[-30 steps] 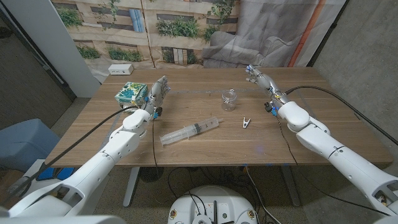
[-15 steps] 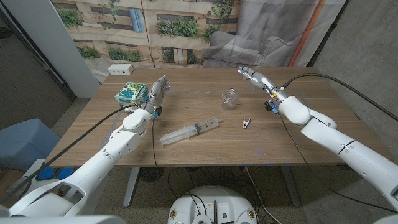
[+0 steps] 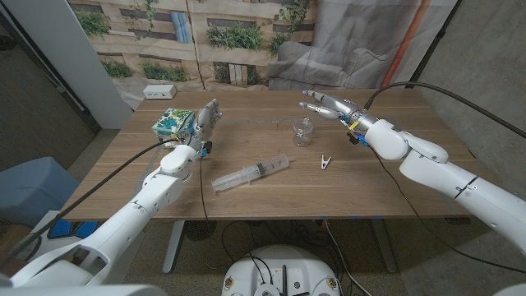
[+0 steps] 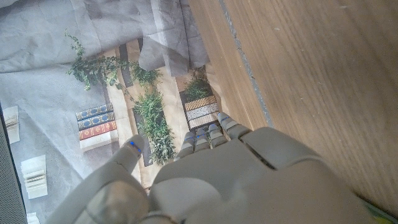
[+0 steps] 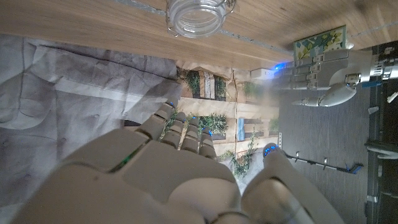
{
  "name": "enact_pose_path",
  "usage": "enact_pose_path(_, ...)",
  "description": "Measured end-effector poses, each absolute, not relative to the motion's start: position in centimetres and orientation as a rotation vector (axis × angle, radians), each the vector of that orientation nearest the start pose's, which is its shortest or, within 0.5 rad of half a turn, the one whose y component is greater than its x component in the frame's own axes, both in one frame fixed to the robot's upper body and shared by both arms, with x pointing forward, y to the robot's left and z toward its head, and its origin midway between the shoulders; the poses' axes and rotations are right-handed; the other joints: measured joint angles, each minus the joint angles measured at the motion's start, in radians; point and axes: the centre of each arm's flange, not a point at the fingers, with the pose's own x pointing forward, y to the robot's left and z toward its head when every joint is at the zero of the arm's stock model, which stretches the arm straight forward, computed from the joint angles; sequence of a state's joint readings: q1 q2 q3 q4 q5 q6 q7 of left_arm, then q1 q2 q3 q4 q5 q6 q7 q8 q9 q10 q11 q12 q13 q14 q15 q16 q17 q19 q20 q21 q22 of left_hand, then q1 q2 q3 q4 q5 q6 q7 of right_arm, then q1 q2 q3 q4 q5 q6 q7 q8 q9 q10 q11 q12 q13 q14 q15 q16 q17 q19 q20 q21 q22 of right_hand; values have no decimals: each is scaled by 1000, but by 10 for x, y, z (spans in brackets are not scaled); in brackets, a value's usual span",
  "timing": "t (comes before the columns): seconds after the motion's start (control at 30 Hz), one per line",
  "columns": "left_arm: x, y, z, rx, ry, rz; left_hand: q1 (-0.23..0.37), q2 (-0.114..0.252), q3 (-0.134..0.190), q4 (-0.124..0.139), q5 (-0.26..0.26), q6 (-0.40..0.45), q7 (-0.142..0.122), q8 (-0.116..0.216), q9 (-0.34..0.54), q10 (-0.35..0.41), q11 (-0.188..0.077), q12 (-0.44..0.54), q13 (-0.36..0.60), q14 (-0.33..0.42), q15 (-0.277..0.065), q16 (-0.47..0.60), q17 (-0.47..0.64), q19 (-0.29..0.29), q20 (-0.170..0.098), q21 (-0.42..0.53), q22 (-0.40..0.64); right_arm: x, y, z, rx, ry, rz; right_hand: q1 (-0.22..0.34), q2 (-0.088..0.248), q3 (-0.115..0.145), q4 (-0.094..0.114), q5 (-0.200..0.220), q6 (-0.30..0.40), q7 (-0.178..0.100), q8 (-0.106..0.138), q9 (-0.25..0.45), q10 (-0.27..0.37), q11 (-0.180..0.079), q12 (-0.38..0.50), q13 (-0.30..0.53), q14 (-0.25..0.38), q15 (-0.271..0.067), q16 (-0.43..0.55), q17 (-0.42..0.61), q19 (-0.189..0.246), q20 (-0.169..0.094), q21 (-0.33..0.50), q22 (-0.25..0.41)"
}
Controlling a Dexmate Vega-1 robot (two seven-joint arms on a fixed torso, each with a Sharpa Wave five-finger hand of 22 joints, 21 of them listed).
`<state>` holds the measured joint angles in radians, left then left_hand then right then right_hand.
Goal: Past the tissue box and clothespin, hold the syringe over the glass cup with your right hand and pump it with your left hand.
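Reach-for-syringe step judged in hand: syringe (image 3: pixel 251 173) lies ungrasped mid-tabletop near the glass cup (image 3: pixel 303 132), right hand (image 3: pixel 335 107) raised beyond the cup with fingers spread and empty, left hand (image 3: pixel 205 123) empty beside tissue box (image 3: pixel 173 123); right-hand grasp needed next.

The right hand (image 3: pixel 330 107) swings in from the table's far right edge toward the middle, its fingers now spread and reaching out above the far side of the glass cup (image 3: pixel 303 131), holding nothing.
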<state>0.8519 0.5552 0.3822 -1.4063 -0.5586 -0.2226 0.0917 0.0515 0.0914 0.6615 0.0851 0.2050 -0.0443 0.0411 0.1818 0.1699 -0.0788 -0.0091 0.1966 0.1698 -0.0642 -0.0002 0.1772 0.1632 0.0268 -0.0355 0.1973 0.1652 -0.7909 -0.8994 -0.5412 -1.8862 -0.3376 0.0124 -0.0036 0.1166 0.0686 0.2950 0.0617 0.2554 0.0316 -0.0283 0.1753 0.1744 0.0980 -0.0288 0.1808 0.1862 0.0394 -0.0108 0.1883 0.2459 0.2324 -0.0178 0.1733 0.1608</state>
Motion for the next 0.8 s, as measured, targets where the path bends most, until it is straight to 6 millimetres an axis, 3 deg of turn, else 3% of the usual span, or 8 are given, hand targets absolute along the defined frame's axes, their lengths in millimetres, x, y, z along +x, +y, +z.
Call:
enact_pose_path(0.27, 639, 289, -10, 58, -611, -133, 0, 0, 0, 0, 0, 0, 0, 0, 0, 0, 0, 0, 0, 0, 0, 0, 0, 0, 0, 0, 0, 541, -182, 58, -1449, -841, 191, 8, -8, 3, -20, -8, -31, 2, 0, 0, -26, -4, 0, 0, -23, 12, -4, -13, -30, 16, 0, 0)
enact_pose_path(0.3, 638, 290, -10, 58, -613, -132, 0, 0, 3, -3, 0, 0, 0, 0, 0, 0, 0, 0, 0, 0, 0, 0, 0, 0, 0, 0, 0, 543, -180, 56, -1517, -812, 184, 19, -19, 6, -26, -9, -36, 3, 0, 0, -40, -3, 0, 0, -27, 9, -4, -15, -31, 16, 0, 0)
enact_pose_path(0.47, 637, 294, -10, 57, -618, -132, 0, 0, 4, -4, -6, 0, 0, 0, 0, 0, 0, 0, 0, 4, 4, 0, 0, 0, 0, 0, 0, 541, -171, 56, -1613, -784, 199, 45, -3, 17, -58, -20, -72, 8, 0, 0, -81, -5, -4, 0, -47, 22, -4, -28, -46, 25, 0, 0)
enact_pose_path(0.8, 633, 306, -11, 62, -625, -127, 0, 0, 8, -8, -6, 0, 0, 0, 0, 0, 0, 0, 0, 4, 4, 0, 2, 0, 0, 0, 0, 537, -152, 54, -1783, -712, 268, 93, -20, 32, -107, -38, -127, 16, 0, 5, -102, 6, -4, 0, -63, 27, -4, -37, -54, 18, 3, 0)
